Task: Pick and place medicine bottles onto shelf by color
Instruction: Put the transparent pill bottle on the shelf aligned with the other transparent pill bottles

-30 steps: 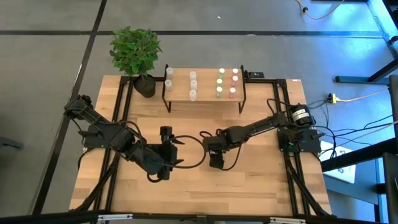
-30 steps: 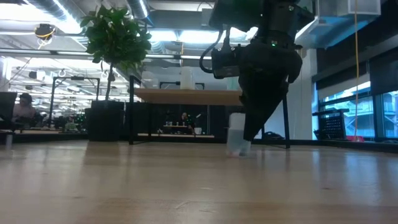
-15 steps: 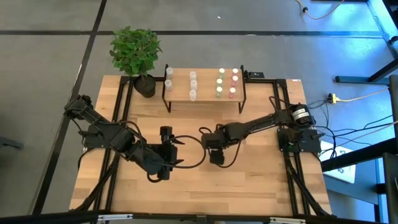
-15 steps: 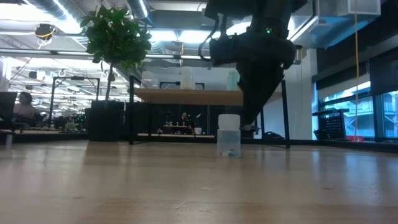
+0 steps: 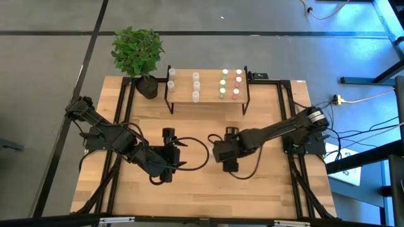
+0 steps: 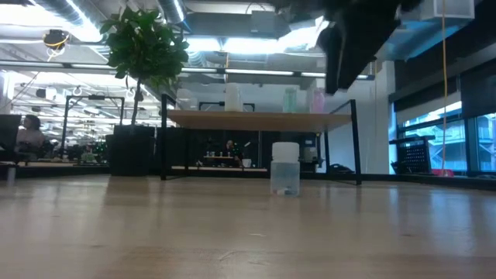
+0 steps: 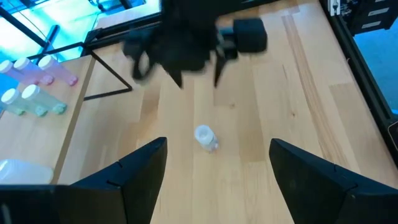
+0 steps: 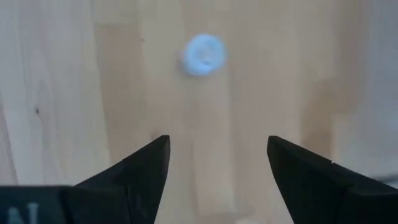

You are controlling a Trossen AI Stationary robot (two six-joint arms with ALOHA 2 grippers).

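My right gripper (image 8: 217, 168): fingers spread, empty — above white-capped bottle (image 6: 285, 168).
Risk: careless descent could have toppled it.

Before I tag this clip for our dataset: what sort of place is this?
Probably a robotics lab inside an open-plan office: a wooden table carries two arms, a potted plant and a bottle shelf, with a person at desks behind.

1. The worktop (image 5: 189, 195) is pale wood planks with a smooth satin finish.
2. The white-capped bottle (image 6: 285, 168) looks like translucent, frosted plastic.
3. The shelf (image 5: 208, 94) has a light wood board on thin matt black metal.
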